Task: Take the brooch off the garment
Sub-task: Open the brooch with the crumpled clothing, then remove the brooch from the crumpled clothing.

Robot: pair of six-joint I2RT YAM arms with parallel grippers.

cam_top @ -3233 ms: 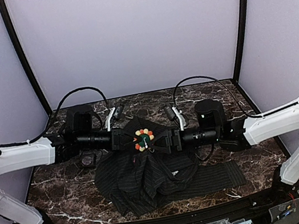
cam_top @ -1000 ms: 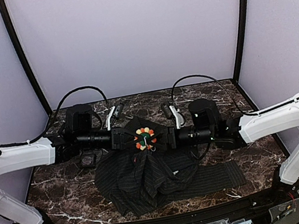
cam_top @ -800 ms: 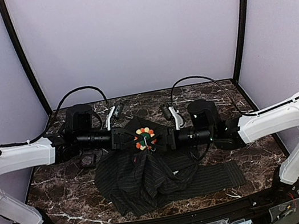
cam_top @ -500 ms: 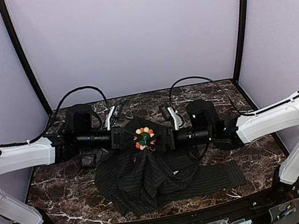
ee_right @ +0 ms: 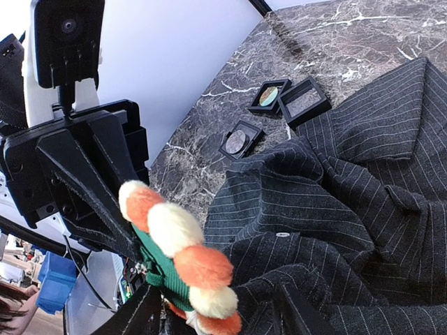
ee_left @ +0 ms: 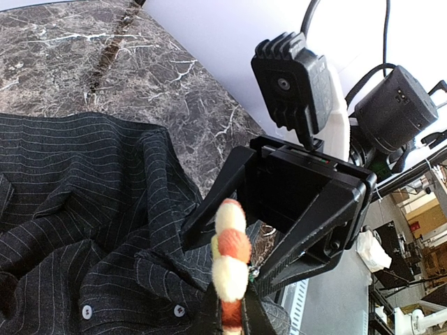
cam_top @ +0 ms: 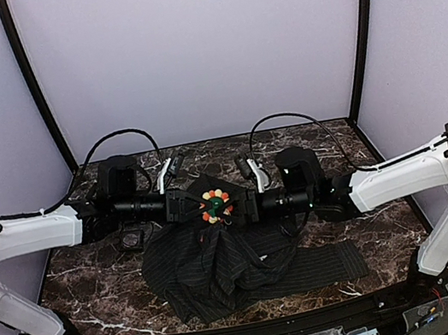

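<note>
Lavender walls all round, dark white-veined marble table below. The black pinstriped garment lies heaped mid-table. At its raised top, the left gripper is pinched tight on the round beaded flower brooch. The right gripper gapes wide, straddling it. The brooch stands upright, edge-on to the left wrist camera and slanted to the right one. Beside the garment, three small square black boxes lie open, two showing round discs.

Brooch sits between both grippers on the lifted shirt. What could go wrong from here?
1. The right gripper is open around the brooch, with shirt folds bunched beside it; closing may catch cloth too.
2. The left gripper pinches the brooch's edge, tips nearly meeting the right's; fingers could collide.
</note>
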